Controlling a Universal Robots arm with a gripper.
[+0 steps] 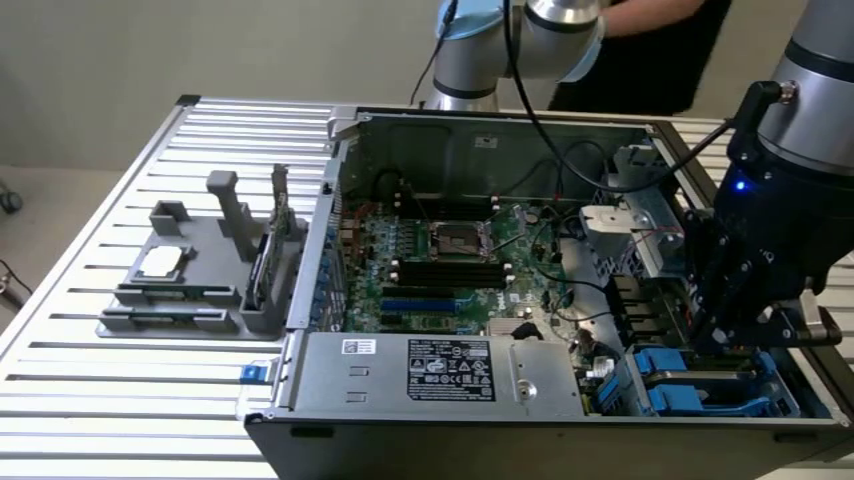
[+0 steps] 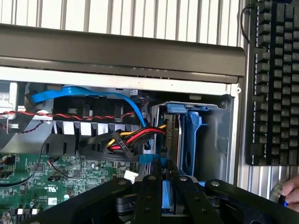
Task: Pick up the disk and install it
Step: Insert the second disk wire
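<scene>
The disk stands on edge inside the drive bay at the corner of the open computer case, its blue carrier framing it. My gripper is shut on the disk's near blue edge, one black finger on each side. In the exterior view the gripper reaches down into the bay at the case's right front corner, just above the blue carrier parts. Most of the disk's flat face is hidden.
Red, yellow and black cables and a blue cable run close beside the bay. The grey power-supply box, the motherboard, a grey fixture, a keyboard and a person's hand are nearby.
</scene>
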